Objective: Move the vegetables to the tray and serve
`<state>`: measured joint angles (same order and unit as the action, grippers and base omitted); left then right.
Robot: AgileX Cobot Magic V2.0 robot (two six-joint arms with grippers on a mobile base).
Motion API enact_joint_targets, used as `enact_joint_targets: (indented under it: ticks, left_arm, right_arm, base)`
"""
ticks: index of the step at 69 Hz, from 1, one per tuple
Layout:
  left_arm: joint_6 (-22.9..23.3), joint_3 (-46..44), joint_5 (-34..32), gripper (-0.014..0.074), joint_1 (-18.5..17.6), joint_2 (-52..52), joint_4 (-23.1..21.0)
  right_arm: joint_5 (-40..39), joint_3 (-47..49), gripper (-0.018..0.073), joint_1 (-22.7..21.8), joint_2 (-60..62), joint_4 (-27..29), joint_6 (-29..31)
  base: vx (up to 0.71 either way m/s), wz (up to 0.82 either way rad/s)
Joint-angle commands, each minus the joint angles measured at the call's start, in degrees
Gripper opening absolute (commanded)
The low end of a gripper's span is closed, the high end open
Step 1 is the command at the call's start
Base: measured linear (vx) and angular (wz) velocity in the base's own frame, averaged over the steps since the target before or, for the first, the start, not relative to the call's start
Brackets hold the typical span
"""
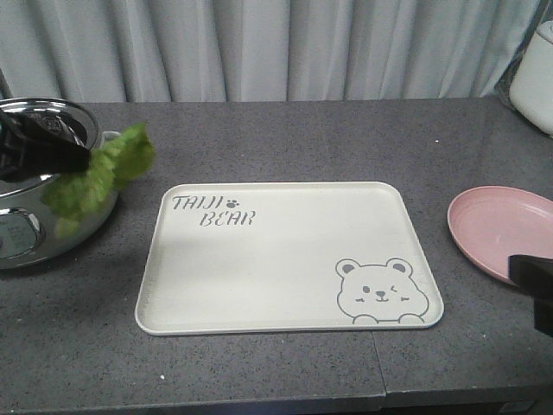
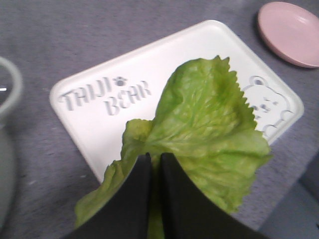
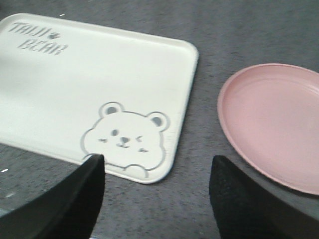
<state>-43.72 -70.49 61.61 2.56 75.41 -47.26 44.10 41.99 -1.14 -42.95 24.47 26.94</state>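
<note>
My left gripper (image 2: 155,157) is shut on the vegetables (image 2: 209,124), ruffled green lettuce leaves that hang from its jaws. In the front view the vegetables (image 1: 99,177) hang in the air left of the tray (image 1: 285,255), over a steel pot, with the left gripper (image 1: 82,160) holding them. The cream tray (image 2: 99,129) with "TAIJI BEAR" text and a bear drawing has nothing on it. My right gripper (image 3: 157,167) stands open above the counter by the tray's (image 3: 60,89) near right corner, nothing between its fingers. It shows at the right edge (image 1: 536,290).
A round steel pot (image 1: 26,233) stands at the left under the left arm. A pink plate (image 1: 505,229) with nothing on it lies right of the tray, also seen in the wrist views (image 3: 279,119) (image 2: 291,32). A white appliance (image 1: 536,73) stands at the back right.
</note>
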Motion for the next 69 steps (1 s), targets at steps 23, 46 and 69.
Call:
enact_joint_targets:
  ticks: [23,46,69]
  left_arm:
    - [-9.2,4.3,-2.1,-0.0008,-12.8,-0.4,-17.8]
    - [-9.2,4.3,-0.9,-0.0008,-19.0,0.9,-18.4]
    - [-9.2,4.3,0.1,-0.0007,-19.0,0.9,-18.4]
  right_arm:
    - [11.5,6.9,0.0413,2.5,-19.4,41.3,38.9]
    - [10.7,17.7,0.0405,18.9,-33.5,41.4,43.3]
    - [7.1,20.1,0.0367,24.6,-36.9,45.7,54.6]
  base:
    - [0.0,0.0]
    - [0.0,0.0]
    - [0.0,0.0]
